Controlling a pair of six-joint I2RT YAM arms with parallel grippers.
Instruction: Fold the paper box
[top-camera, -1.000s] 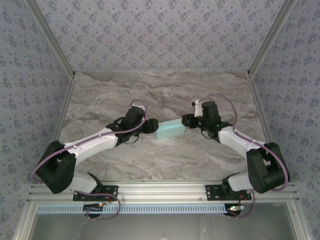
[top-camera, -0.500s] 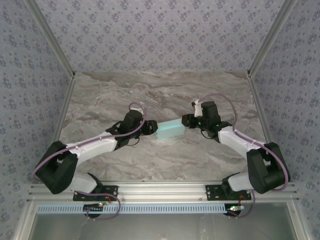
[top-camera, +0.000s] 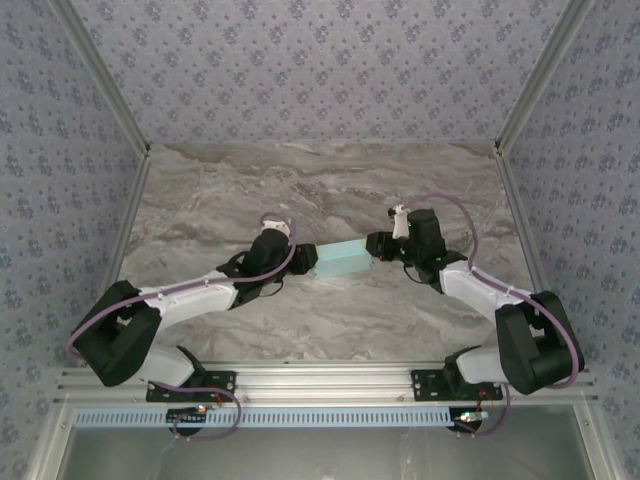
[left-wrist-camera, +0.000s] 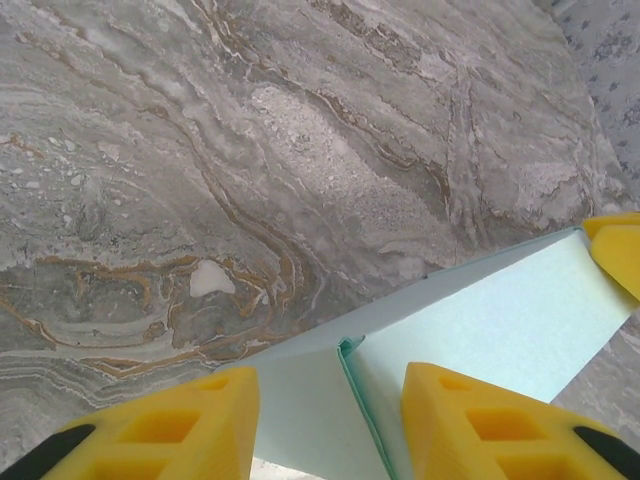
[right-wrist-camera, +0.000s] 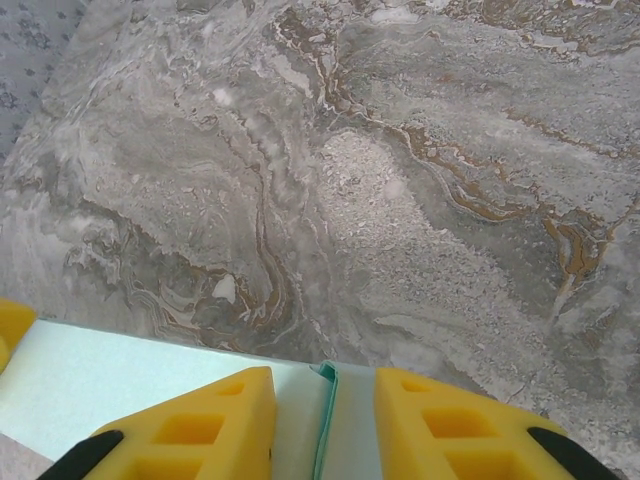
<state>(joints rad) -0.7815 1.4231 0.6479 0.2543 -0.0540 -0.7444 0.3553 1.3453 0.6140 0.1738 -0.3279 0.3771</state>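
Top view. Box (top-camera: 342, 260) lies near the middle of the table (top-camera: 300, 190), long axis running left to right, right end a little farther from the bases. Left gripper (top-camera: 303, 263) meets its left end and right gripper (top-camera: 377, 245) its right end. Both arms reach inward, low over the marble.

Left wrist. Yellow fingers (left-wrist-camera: 170, 425) stand either side of the near end of the box (left-wrist-camera: 480, 330). Pale card fills the gap from one finger to the other, with a folded seam between them. Jaws are partly drawn in, but I cannot tell whether they press the card or only flank it. The box runs away to the upper right, where a yellow fingertip (left-wrist-camera: 612, 250) of the right gripper sits at its far end.

Right wrist. Fingers (right-wrist-camera: 190, 425) are narrower set, part open at the box end, card visible between them with a seam in the middle. The box (right-wrist-camera: 120, 385) extends left along the marble to a yellow fingertip (right-wrist-camera: 10, 325) of the left gripper.
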